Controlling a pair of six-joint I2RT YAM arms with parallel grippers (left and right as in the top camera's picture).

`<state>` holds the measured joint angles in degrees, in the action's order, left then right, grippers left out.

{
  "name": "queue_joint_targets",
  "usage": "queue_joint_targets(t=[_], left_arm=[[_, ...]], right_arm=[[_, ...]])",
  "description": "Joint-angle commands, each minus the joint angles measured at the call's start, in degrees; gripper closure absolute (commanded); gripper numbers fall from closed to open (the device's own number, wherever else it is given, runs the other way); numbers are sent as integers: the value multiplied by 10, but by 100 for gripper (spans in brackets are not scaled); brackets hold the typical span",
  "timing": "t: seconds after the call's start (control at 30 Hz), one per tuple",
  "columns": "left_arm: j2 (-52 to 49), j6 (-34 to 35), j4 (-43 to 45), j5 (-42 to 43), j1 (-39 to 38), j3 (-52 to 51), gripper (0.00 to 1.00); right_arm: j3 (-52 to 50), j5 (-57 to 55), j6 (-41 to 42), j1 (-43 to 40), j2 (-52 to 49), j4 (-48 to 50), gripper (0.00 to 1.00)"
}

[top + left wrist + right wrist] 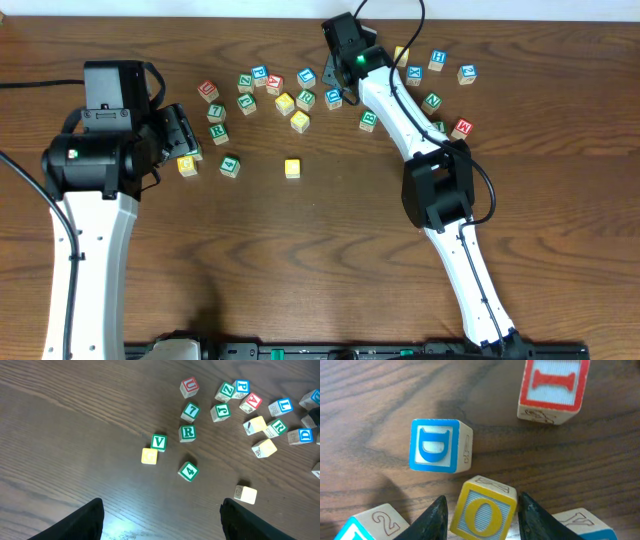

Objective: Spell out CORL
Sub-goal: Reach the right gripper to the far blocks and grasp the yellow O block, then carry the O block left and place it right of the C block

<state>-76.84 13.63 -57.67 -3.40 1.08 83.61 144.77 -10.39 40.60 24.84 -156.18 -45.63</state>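
Note:
A yellow O cube (482, 512) sits slightly tilted between the fingers of my right gripper (482, 517), which is closing on it at the back of the table (328, 77). A green R cube (187, 432) lies ahead of my open, empty left gripper (162, 520), which hovers at the left (180, 135). A blue L cube (284, 406) lies farther off in the cluster. One plain yellow-topped cube and a yellow cube with a faint letter rest nearer the left gripper. I cannot read a C on any cube.
Around the O stand a blue D cube (440, 445), a red I cube (552, 385) and a 2 cube (375, 522). Green V (159, 441), 4 (188, 471) and 7 (190, 410) cubes lie near the R. More cubes (438, 60) lie right of the right arm.

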Motion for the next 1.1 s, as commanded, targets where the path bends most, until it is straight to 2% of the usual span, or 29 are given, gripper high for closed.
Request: queue_joint_targets(t=[0.0, 0.2, 0.5, 0.63, 0.87, 1.07], left_arm=[[-5, -3, -1, -9, 2, -3, 27], [-5, -3, -1, -9, 2, -3, 27], [-5, -3, -1, -9, 2, -3, 27], [-5, -3, -1, -9, 2, -3, 27], [-5, -3, -1, -9, 2, -3, 27], [-5, -3, -1, -9, 2, -3, 27]], right_arm=[[-15, -13, 7, 2, -5, 10, 61], [-32, -13, -3, 2, -5, 19, 69], [-31, -5, -45, -2, -4, 28, 73], [-30, 22, -71, -8, 4, 28, 78], [-30, 24, -114, -13, 49, 17, 78], [-30, 40, -147, -10, 114, -40, 79]])
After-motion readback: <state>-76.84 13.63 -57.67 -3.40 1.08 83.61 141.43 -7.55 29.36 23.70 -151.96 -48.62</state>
